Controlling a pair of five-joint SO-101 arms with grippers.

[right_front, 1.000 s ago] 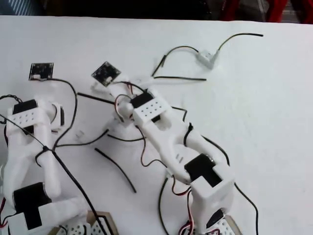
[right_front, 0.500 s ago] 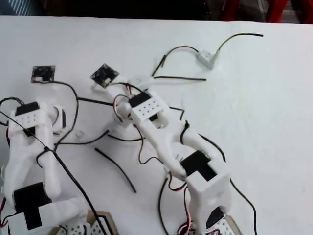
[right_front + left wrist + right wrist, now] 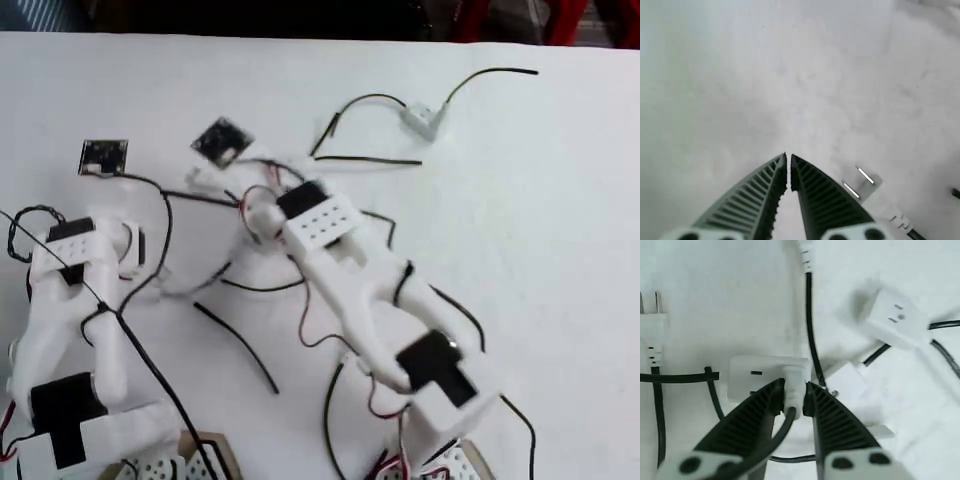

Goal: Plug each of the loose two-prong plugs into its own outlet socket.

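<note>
My right gripper (image 3: pixel 794 390) is shut on a white two-prong plug (image 3: pixel 793 385) with a black cord. The plug's front end touches a white outlet block (image 3: pixel 752 377) lying on the table; its prongs are hidden. A second white outlet (image 3: pixel 895 320) lies farther off with its socket face up. A loose plug (image 3: pixel 652 322) with two bare prongs rests beside a black cord. My left gripper (image 3: pixel 788 159) is shut with nothing in it, just above the white table. Another loose two-prong plug (image 3: pixel 863 182) lies right beside its finger.
Black cords (image 3: pixel 235 345) criss-cross the white table (image 3: pixel 560 220) between and around both arms. One more white outlet (image 3: pixel 424 120) with two black leads sits at the far right. The right arm (image 3: pixel 350 280) stretches over the middle, the left arm (image 3: pixel 70 300) stands at the left edge.
The right arm has swung a little to the right, its elbow dropping toward the front edge. The left arm's wrist shifted slightly right. Cords near the middle were dragged along.
</note>
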